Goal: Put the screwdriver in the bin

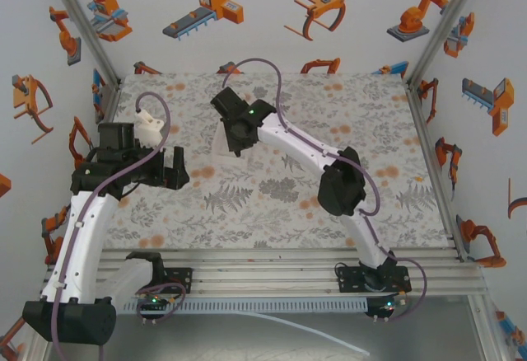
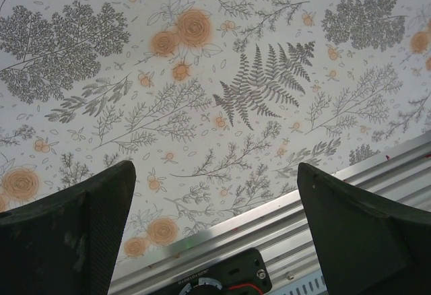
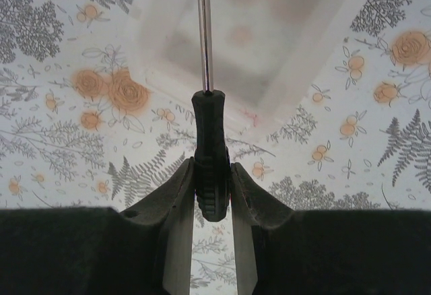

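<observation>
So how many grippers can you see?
2. The left gripper, open, over the table's left side; the right gripper near the middle, shut on the screwdriver above the bin.

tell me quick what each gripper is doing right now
Left gripper: open, holding nothing.
Right gripper: shut on the screwdriver, gripped by its handle.

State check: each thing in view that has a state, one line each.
screwdriver: clamped by its handle, shaft pointing out over the bin, not released.
bin: upright, blurred, nothing seen lying inside.
right pincer: shut on the screwdriver.
left pincer: open, holding nothing.
</observation>
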Motion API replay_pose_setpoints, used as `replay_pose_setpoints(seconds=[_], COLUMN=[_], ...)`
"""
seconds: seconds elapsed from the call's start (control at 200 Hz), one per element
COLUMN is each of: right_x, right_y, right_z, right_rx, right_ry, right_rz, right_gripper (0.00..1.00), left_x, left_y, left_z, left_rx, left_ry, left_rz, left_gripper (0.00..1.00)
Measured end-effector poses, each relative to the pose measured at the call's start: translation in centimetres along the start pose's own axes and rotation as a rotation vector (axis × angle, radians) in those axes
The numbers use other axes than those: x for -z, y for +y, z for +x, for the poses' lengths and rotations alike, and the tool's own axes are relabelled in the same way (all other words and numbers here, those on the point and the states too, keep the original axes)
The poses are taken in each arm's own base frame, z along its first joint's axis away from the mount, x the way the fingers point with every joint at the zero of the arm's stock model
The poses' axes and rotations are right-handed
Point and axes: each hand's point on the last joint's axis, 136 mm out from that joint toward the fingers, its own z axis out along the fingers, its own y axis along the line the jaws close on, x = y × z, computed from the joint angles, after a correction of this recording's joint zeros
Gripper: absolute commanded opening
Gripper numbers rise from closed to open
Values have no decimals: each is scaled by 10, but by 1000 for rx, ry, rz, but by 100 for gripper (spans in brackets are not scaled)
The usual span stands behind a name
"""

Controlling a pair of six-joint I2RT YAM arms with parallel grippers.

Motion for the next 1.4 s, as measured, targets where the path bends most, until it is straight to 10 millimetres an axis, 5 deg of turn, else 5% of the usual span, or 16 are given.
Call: replay_pose_setpoints(seconds=[0.27, 0.771, 1.397], right_x=[-23, -67, -90], right_y=[-10, -19, -17], right_z=[-14, -8, -4], right_rx=[-21, -50, -78], right_ry=[-30, -4, 14], right_rz=[44, 64, 22], right_gripper=[21, 21, 23], left_x=[1, 1, 1], left_y=[-2, -4, -5], left_z=[-2, -3, -3], left_rx=[13, 18, 35], left_ry=[-8, -13, -14], left_rz=[13, 20, 29], left_gripper=[97, 97, 97])
